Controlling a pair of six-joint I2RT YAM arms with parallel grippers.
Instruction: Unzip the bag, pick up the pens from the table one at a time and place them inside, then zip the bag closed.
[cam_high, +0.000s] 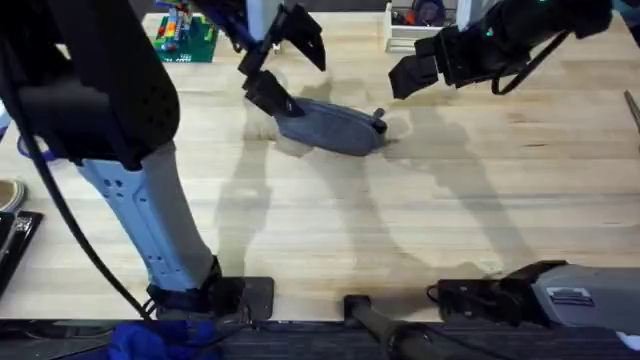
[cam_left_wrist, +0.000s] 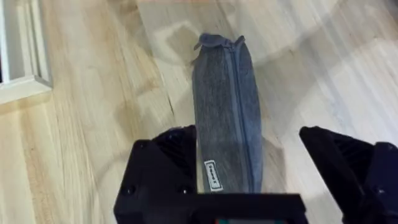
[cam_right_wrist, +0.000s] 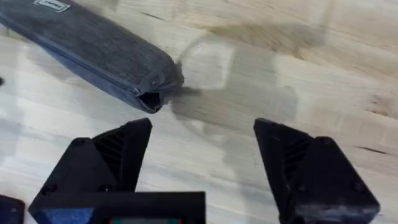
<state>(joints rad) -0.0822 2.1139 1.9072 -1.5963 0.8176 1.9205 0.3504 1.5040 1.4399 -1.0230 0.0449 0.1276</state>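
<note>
You're looking at a robotics lab bench: a light wooden table, two arm bases clamped at 6 o'clock, colourful toy bricks at 11 o'clock.

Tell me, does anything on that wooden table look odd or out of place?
Nothing stands out as damaged or spilled. The long blue-grey fabric pouch lies flat on the light wooden table, its zipper looking closed along most of its length. Both open grippers, left and right, hover near it.

The left arm is showing a pale blue-white link with black housing and cable; both grippers' fingers are looking black, angular, ribbed
</note>
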